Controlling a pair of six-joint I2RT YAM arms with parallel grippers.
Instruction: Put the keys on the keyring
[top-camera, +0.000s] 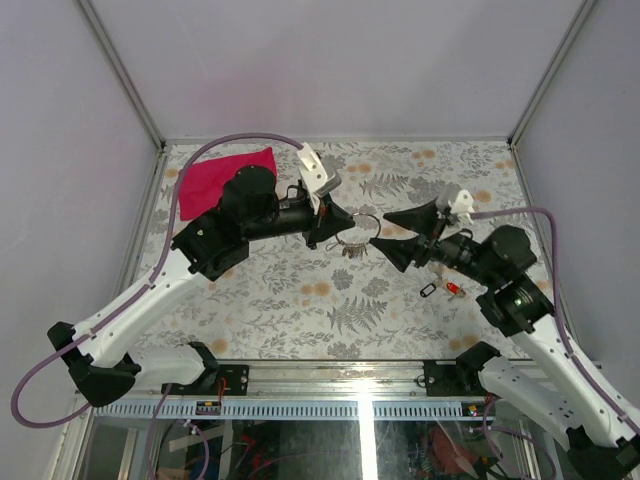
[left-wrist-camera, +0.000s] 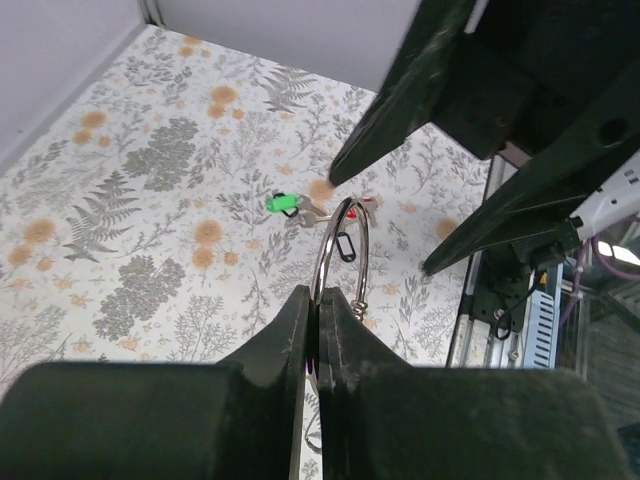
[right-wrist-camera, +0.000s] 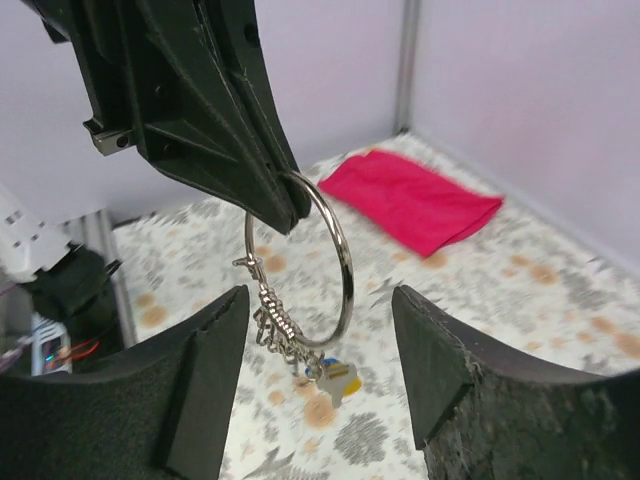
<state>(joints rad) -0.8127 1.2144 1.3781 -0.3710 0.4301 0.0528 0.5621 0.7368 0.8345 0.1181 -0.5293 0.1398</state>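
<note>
Near, lying flat on the floral-printed table top (top-camera: 290, 305):
- Loose keys, 2: one tiny red-headed key (top-camera: 455, 288) and one tiny green-headed key (left-wrist-camera: 285, 203).
- Small black oblong clip (top-camera: 428, 290), 1, just beside the red one.

Middle, held clear of the table:
- Thin silver wire keyring (right-wrist-camera: 348, 262), 1. It stands on edge, reaching from the left fingertips toward the right arm.
- Small metal links (right-wrist-camera: 275, 325), several, bunched along the ring's lower part. On the table below are two keys, one blue-headed and one yellow-headed.
- Black left gripper (left-wrist-camera: 318, 305): jaws pressed together, pinching the ring's rim.
- Black right gripper (right-wrist-camera: 320, 300): jaws spread wide, holding nothing. Its two fingers flank the ring's lower arc without visible contact.

Far left corner:
- Magenta folded cloth (top-camera: 225, 178), 1, lying flat.
</note>
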